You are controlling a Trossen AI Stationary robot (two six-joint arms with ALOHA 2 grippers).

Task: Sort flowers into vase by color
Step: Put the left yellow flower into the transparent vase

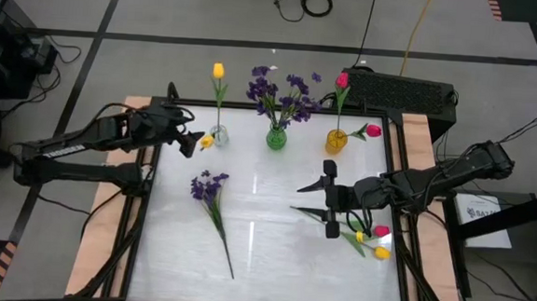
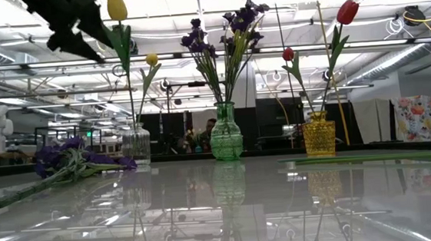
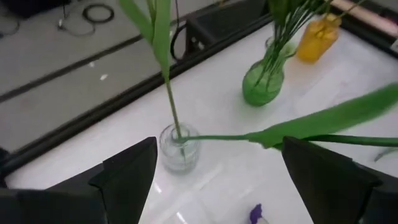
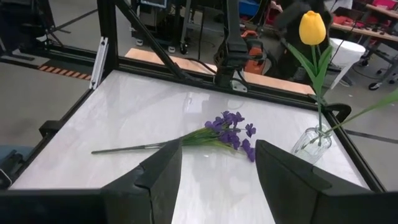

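The right gripper (image 1: 329, 206) hangs over the right half of the white table (image 1: 262, 262), its fingers (image 4: 163, 177) parted with nothing between them. Just beside it, toward the table's right edge, lie loose tulips (image 1: 375, 241), yellow and pink-red buds on green stems, untouched. Ahead of the gripper across the table, a purple flower bunch (image 1: 210, 189) lies flat on the left half, its stem trailing toward the near edge; it is well apart from both grippers.

The left gripper (image 1: 190, 142) hovers at the far left of the table, jaws spread wide and empty. The clear vase (image 1: 218, 134) stands just beside it and below, holding two yellow tulips: one upright (image 1: 218, 71), the other leaning low with its bud (image 1: 206, 141) close to the fingertips. In the left wrist view that leaning stem crosses between the two fingers (image 3: 127, 177) without being gripped.

Along the far edge, past the clear vase, the green vase (image 1: 277, 137) holds purple flowers (image 1: 286, 86). The yellow vase (image 1: 336, 141) to its right holds two pink-red tulips (image 1: 342, 80).
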